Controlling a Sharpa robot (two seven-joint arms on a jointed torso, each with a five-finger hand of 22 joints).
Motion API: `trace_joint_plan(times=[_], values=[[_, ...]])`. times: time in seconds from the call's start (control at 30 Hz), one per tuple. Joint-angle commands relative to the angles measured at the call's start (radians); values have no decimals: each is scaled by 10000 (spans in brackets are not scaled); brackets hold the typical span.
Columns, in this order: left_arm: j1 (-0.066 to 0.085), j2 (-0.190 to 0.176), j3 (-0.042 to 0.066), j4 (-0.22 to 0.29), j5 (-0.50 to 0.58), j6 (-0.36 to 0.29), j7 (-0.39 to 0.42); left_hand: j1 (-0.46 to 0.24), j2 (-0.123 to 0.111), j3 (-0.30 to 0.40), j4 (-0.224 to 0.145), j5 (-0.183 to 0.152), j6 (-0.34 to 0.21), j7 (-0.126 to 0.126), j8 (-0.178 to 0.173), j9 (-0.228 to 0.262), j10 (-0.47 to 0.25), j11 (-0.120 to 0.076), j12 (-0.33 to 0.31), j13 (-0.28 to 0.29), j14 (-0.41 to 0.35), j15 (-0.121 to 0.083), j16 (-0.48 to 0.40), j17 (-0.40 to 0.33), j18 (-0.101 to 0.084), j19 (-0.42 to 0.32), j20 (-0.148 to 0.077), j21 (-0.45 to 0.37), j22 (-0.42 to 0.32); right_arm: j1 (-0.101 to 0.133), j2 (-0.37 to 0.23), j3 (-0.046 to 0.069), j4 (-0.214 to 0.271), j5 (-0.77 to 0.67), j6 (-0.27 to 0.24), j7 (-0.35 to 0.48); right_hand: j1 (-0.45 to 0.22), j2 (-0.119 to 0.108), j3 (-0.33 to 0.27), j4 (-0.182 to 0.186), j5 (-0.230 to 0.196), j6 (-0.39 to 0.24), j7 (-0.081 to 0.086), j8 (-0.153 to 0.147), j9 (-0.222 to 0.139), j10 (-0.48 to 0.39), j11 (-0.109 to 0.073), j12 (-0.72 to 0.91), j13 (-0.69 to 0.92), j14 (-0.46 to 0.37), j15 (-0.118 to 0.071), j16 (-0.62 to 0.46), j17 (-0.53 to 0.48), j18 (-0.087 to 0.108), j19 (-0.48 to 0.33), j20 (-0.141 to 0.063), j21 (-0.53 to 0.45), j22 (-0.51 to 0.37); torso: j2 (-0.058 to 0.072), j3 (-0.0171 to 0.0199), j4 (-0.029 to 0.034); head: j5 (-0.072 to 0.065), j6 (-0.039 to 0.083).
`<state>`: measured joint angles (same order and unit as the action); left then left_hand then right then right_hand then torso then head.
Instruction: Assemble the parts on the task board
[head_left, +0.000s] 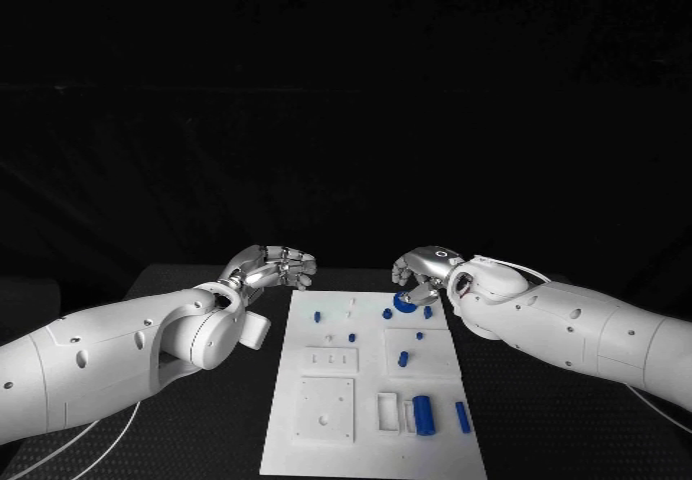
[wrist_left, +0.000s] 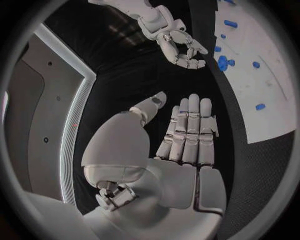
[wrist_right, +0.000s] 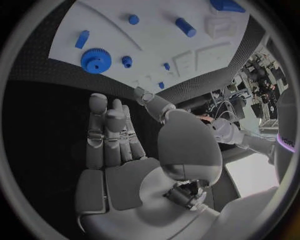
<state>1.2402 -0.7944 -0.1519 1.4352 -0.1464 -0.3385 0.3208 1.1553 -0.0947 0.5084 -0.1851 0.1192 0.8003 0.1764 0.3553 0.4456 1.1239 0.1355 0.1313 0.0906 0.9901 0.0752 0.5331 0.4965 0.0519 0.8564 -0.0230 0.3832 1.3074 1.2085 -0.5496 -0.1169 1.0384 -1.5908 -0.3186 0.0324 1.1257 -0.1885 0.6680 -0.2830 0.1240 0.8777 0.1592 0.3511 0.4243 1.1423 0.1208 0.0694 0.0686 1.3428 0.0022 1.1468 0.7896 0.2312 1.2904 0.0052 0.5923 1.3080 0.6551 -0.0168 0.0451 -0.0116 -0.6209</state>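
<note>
My right hand (head_left: 428, 275) is empty, fingers loose, hovering at the board's (head_left: 325, 440) far right corner. The blue gear (head_left: 405, 303) lies flat just beneath and inboard of it. Left hand (head_left: 271, 268) is empty too, farther off.

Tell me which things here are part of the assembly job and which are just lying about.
Job:
white task board
blue toothed gear wheel
blue cylinder
small blue pegs
left hand
right hand

Lying about:
black table, nothing else
</note>
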Motion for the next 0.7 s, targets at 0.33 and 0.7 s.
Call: trace_joint_plan(times=[0.33,0.7], values=[[-88,60,15,87,-96,213,178,-160,47,17,-125,53,70,30,-72,-36,86,32,-100,-34,19,37,-108,65,75,-125,9,84,248,-161,238,5,-113,-1239,117,-225,48,-156,130,18,-66,-67,-38,-63,-13,-148,7,-51,-18,-111,50,132,-37,306,114,-65,120,227,500,-190,296,-331,154],[-87,10,38,280,-99,216,192,-211,59,25,-160,52,84,30,-91,-47,116,40,-138,-47,12,47,-163,110,75,-164,19,116,245,-253,365,4,-259,-1338,175,-194,48,-161,149,30,-81,-65,-36,-67,-9,-154,11,-44,-16,-118,55,160,-48,306,113,-62,134,224,685,-251,343,-398,203]])
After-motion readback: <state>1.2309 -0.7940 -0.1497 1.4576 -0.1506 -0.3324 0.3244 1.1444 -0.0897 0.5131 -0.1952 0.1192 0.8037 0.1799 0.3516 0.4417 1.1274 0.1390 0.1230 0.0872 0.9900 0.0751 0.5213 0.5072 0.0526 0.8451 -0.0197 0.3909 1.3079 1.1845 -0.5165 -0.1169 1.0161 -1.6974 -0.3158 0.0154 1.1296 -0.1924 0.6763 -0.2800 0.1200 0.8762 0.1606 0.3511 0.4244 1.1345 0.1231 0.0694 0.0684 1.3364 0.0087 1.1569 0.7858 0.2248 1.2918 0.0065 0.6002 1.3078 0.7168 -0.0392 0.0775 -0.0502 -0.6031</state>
